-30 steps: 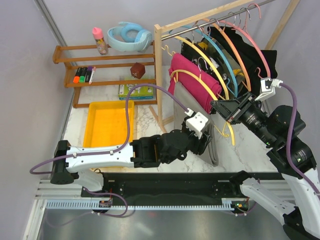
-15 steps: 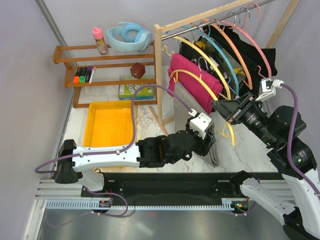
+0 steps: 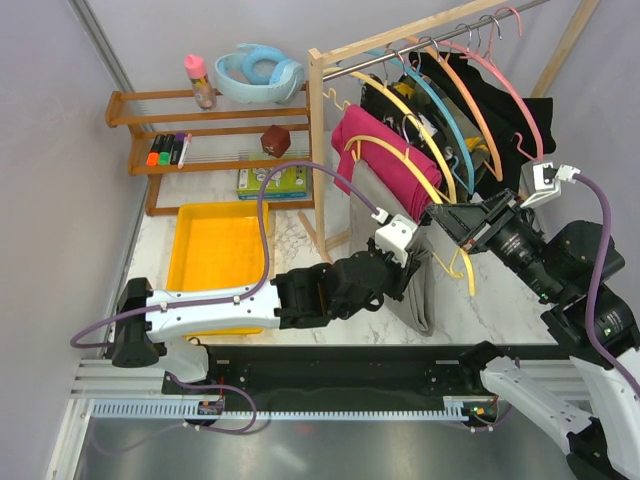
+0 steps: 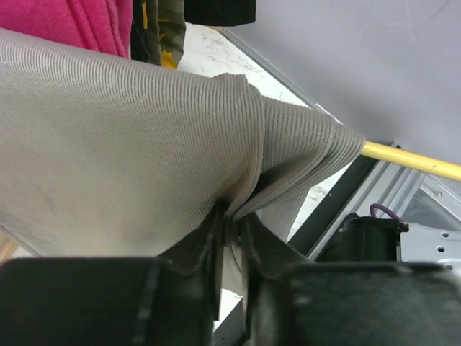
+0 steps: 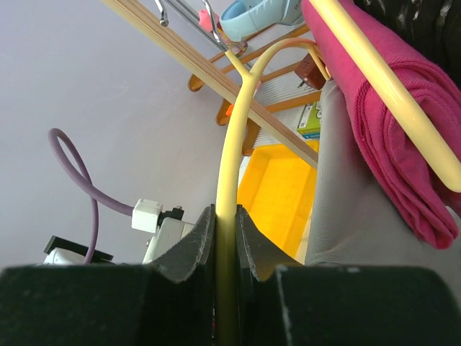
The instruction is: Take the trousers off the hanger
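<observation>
The grey trousers [image 3: 421, 291] hang over the lower bar of a yellow hanger [image 3: 457, 262], in front of the magenta trousers [image 3: 385, 160] on another yellow hanger. My left gripper [image 3: 408, 262] is shut on a fold of the grey ribbed cloth [image 4: 144, 144], pinched between its fingertips [image 4: 232, 227]. My right gripper [image 3: 446, 218] is shut on the yellow hanger's curved arm [image 5: 238, 130], which runs up between its jaws [image 5: 225, 216]. The magenta trousers [image 5: 389, 115] and grey trousers [image 5: 346, 202] lie to its right. Black and camouflage garments [image 3: 470, 110] hang further back.
A wooden clothes rail [image 3: 420, 40] carries several coloured hangers. A wooden shelf [image 3: 215, 135] at the back left holds markers, a bottle and a box. A yellow tray [image 3: 215, 250] lies on the marble table beside the left arm.
The grey trousers hang much as before, now pinched by my left gripper. My right gripper has barely moved, still holding the yellow hanger.
</observation>
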Controlling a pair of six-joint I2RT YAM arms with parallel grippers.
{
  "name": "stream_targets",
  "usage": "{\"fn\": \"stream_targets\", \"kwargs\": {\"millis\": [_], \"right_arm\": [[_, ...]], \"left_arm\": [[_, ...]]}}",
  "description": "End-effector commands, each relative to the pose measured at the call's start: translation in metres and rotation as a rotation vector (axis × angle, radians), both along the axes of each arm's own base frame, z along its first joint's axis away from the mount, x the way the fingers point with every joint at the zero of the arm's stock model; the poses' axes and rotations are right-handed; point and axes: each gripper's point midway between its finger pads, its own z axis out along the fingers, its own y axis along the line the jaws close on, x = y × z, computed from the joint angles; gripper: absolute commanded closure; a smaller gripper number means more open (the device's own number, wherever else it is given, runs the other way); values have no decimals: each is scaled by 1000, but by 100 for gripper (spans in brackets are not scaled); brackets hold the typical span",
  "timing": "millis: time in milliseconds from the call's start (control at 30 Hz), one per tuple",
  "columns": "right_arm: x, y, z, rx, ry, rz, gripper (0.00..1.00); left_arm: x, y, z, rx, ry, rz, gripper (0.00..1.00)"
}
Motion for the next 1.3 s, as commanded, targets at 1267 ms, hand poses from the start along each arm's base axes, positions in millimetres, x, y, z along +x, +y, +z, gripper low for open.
{"fn": "stream_targets", "kwargs": {"millis": [1267], "right_arm": [[-15,-13,-23,-84,-63,-11,100]], "left_arm": [[-46,113,191,-391,-143,-181,98]]}}
